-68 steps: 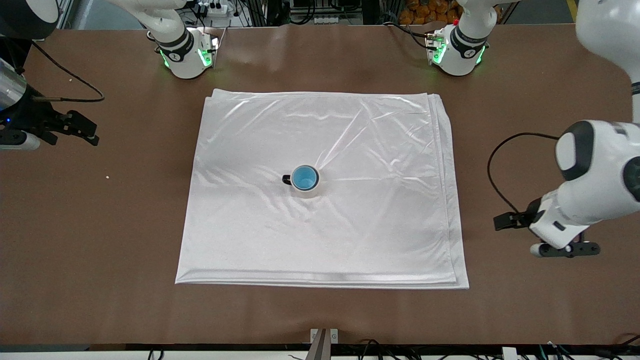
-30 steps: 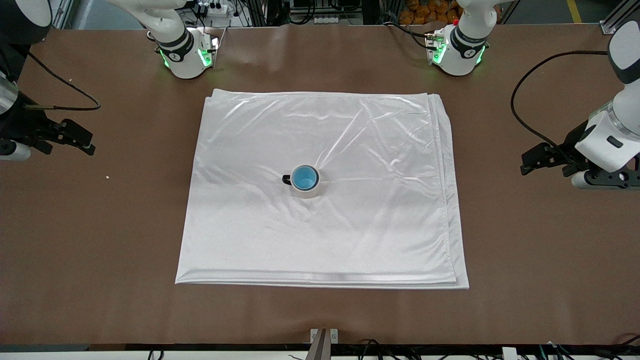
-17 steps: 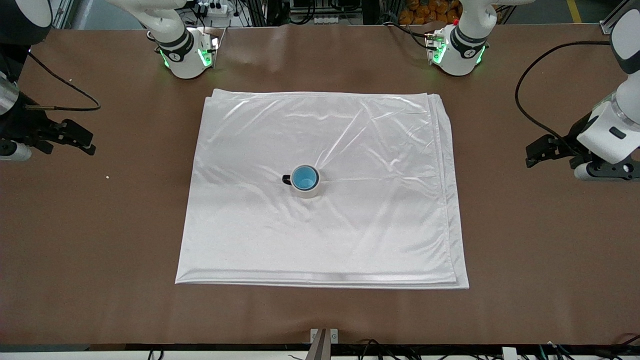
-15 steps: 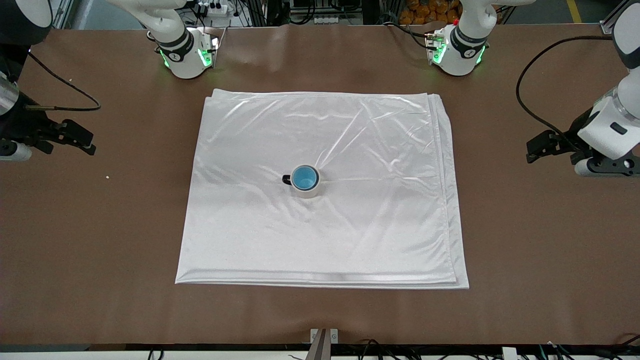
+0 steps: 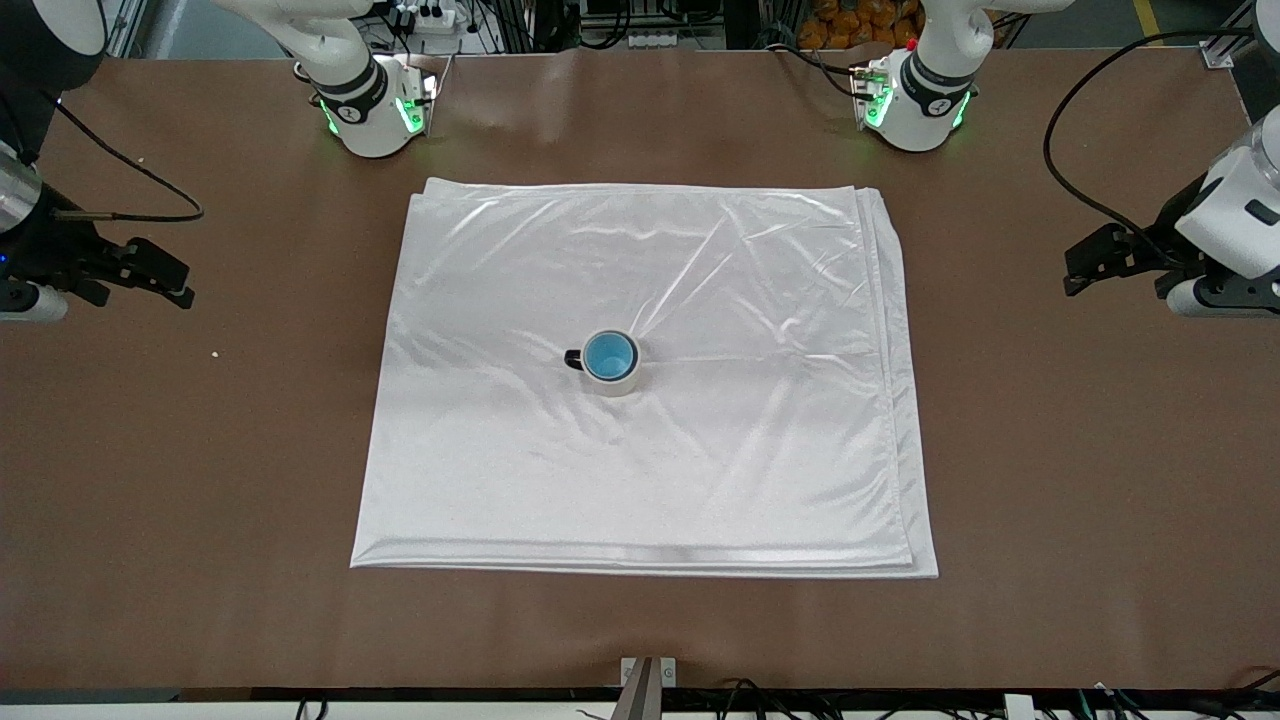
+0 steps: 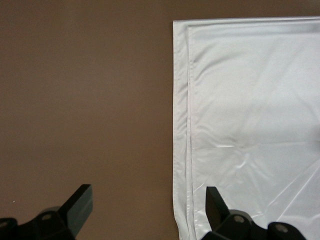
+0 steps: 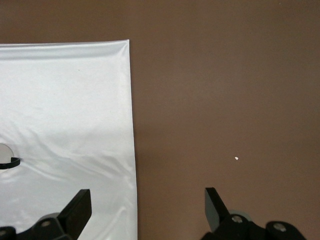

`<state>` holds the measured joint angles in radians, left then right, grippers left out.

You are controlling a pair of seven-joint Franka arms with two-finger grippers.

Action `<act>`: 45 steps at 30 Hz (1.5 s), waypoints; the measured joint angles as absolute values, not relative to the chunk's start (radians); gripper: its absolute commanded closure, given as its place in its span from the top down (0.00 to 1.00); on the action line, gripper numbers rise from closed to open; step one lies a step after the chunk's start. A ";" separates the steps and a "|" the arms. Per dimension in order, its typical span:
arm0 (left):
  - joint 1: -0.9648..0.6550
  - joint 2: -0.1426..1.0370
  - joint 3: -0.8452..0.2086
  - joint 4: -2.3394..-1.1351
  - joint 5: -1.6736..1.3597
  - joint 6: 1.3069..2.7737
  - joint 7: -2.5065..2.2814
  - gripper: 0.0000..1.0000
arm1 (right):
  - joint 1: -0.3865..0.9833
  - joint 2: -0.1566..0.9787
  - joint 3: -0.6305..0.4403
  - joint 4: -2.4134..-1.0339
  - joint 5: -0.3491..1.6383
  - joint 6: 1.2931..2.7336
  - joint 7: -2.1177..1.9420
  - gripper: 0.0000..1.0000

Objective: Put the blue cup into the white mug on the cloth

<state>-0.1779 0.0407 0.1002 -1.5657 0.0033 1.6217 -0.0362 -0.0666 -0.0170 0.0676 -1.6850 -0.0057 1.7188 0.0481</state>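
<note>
Blue cup sits nested in white mug at cloth centre; both arms parked wide, holding nothing.
Front view: blue cup (image 5: 610,355) inside white mug (image 5: 622,380), dark handle toward the right arm's end, mid-frame on the cloth (image 5: 700,470), which covers the middle of the brown table (image 5: 1080,500). Left gripper (image 5: 1085,262) at right edge over bare table; right gripper (image 5: 160,272) at left edge over bare table.
Left wrist view: left gripper (image 6: 148,201) jaws spread wide, empty, at the bottom of frame; cloth (image 6: 250,100) layered edge fills the right half.
Right wrist view: right gripper (image 7: 148,203) jaws spread wide, empty; cloth (image 7: 65,100) in left half, white mug (image 7: 5,152) just showing at left edge; small white speck (image 7: 236,158) on table.
</note>
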 measured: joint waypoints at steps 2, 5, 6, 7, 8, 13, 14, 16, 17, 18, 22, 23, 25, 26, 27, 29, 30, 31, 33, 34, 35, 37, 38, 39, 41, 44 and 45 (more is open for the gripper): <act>-0.180 0.039 0.100 -1.562 0.003 1.616 -0.036 1.00 | -0.067 -0.017 0.068 -1.685 -0.006 1.719 0.048 1.00; -0.181 0.036 0.101 -1.557 0.003 1.604 -0.036 1.00 | -0.067 -0.017 0.068 -1.685 -0.006 1.714 0.049 1.00; -0.181 0.034 0.102 -1.555 0.003 1.603 -0.036 1.00 | -0.067 -0.017 0.068 -1.685 -0.006 1.711 0.049 1.00; -0.181 0.031 0.103 -1.555 0.003 1.602 -0.036 1.00 | -0.067 -0.017 0.068 -1.685 -0.006 1.708 0.049 1.00; -0.180 0.026 0.104 -1.554 0.003 1.599 -0.036 1.00 | -0.067 -0.017 0.068 -1.685 -0.006 1.705 0.049 1.00; -0.180 0.010 0.110 -1.554 0.003 1.574 -0.036 1.00 | -0.067 -0.016 0.067 -1.685 -0.006 1.702 0.049 1.00; -0.179 0.007 0.111 -1.554 0.003 1.568 -0.036 1.00 | -0.067 -0.016 0.067 -1.685 -0.006 1.702 0.049 1.00; -0.178 0.002 0.112 -1.554 0.003 1.561 -0.036 1.00 | -0.067 -0.016 0.067 -1.685 -0.006 1.702 0.049 1.00; -0.178 0.000 0.112 -1.554 0.003 1.557 -0.036 1.00 | -0.067 -0.016 0.067 -1.685 -0.006 1.702 0.049 1.00; -0.178 -0.003 0.112 -1.554 0.003 1.553 -0.036 1.00 | -0.067 -0.016 0.067 -1.685 -0.006 1.702 0.049 1.00; -0.178 -0.010 0.112 -1.558 0.003 1.546 -0.036 1.00 | -0.067 -0.016 0.066 -1.685 -0.006 1.702 0.049 1.00; -0.178 -0.010 0.112 -1.559 0.003 1.546 -0.036 1.00 | -0.067 -0.016 0.066 -1.685 -0.006 1.702 0.049 1.00; -0.178 -0.011 0.113 -1.563 0.003 1.545 -0.036 1.00 | -0.067 -0.016 0.066 -1.685 -0.006 1.702 0.049 1.00; -0.178 -0.011 0.113 -1.564 0.003 1.545 -0.036 1.00 | -0.068 -0.016 0.065 -1.685 -0.006 1.702 0.049 1.00; -0.178 -0.011 0.113 -1.567 0.003 1.545 -0.036 1.00 | -0.068 -0.016 0.065 -1.685 -0.006 1.702 0.049 1.00; -0.178 -0.011 0.113 -1.571 0.003 1.545 -0.036 1.00 | -0.068 -0.016 0.065 -1.685 -0.006 1.702 0.049 1.00; -0.178 -0.011 0.113 -1.572 0.003 1.545 -0.036 1.00 | -0.068 -0.016 0.065 -1.685 -0.006 1.702 0.049 1.00; -0.178 -0.010 0.113 -1.574 0.003 1.545 -0.036 1.00 | -0.068 -0.016 0.065 -1.685 -0.006 1.702 0.049 1.00; -0.178 -0.009 0.114 -1.575 0.003 1.546 -0.036 1.00 | -0.068 -0.016 0.064 -1.685 -0.006 1.702 0.049 1.00; -0.178 -0.007 0.114 -1.575 0.003 1.546 -0.036 1.00 | -0.068 -0.016 0.064 -1.685 -0.006 1.702 0.049 1.00; -0.178 -0.006 0.114 -1.575 0.003 1.546 -0.036 1.00 | -0.068 -0.016 0.064 -1.685 -0.006 1.702 0.049 1.00; -0.178 -0.001 0.115 -1.576 0.003 1.546 -0.036 1.00 | -0.068 -0.016 0.064 -1.685 -0.006 1.702 0.049 1.00; -0.178 0.001 0.115 -1.576 0.003 1.547 -0.036 1.00 | -0.068 -0.016 0.064 -1.685 -0.006 1.702 0.049 1.00; -0.178 0.004 0.116 -1.576 0.003 1.548 -0.036 1.00 | -0.068 -0.016 0.064 -1.685 -0.006 1.702 0.049 1.00; -0.177 0.008 0.118 -1.576 0.003 1.550 -0.036 1.00 | -0.068 -0.016 0.064 -1.685 -0.006 1.702 0.049 1.00; -0.177 0.011 0.120 -1.576 0.003 1.550 -0.036 1.00 | -0.068 -0.016 0.064 -1.685 -0.006 1.702 0.049 1.00; -0.177 0.011 0.120 -1.576 0.003 1.550 -0.036 1.00 | -0.068 -0.016 0.064 -1.685 -0.006 1.702 0.049 1.00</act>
